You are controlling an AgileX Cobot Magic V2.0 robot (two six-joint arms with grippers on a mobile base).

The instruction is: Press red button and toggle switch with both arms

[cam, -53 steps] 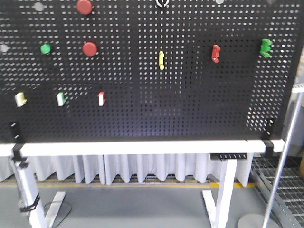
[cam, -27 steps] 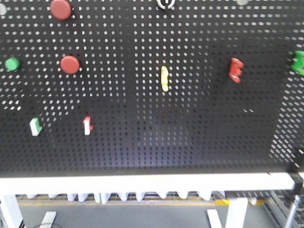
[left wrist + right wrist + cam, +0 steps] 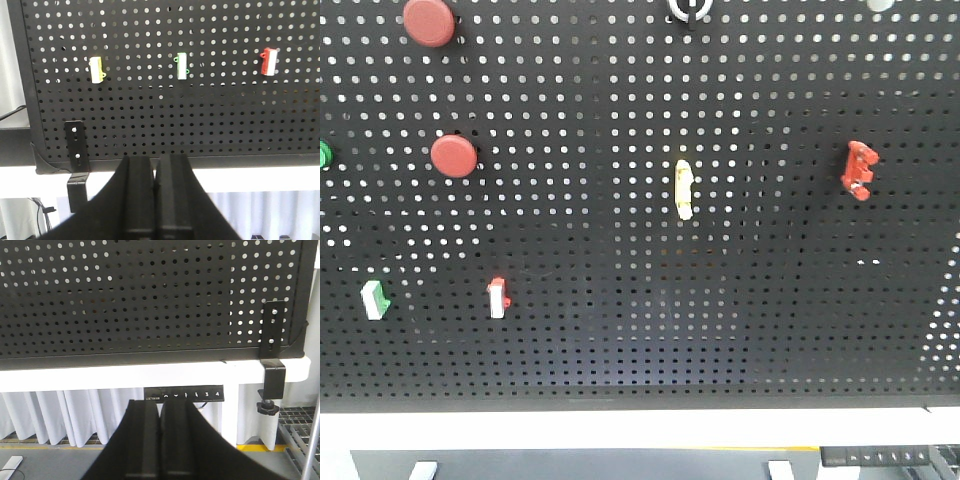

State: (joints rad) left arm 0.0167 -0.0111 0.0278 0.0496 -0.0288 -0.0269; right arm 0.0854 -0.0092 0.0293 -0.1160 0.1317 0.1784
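On the black pegboard (image 3: pixel 620 250) in the front view, one round red button (image 3: pixel 453 156) sits at mid left and another red button (image 3: pixel 429 21) above it. The red toggle switch (image 3: pixel 857 170) is at the right. Neither arm shows in the front view. My left gripper (image 3: pixel 155 165) is shut with nothing between its fingers, below the pegboard's bottom edge and under a row of small switches. My right gripper (image 3: pixel 159 407) is also shut and empty, low in front of the white table beam (image 3: pixel 125 375).
A pale yellow lever (image 3: pixel 684 189) is at board centre. Small white switches with red tip (image 3: pixel 498 297) and green tip (image 3: pixel 373 299) sit lower left; a green knob (image 3: pixel 323 154) is at the left edge. Black clamp brackets (image 3: pixel 75 150) (image 3: pixel 273 340) hold the board's corners.
The front view has closed in on the pegboard: all fittings have shifted down and outward, and most of the table legs and floor have left the frame.
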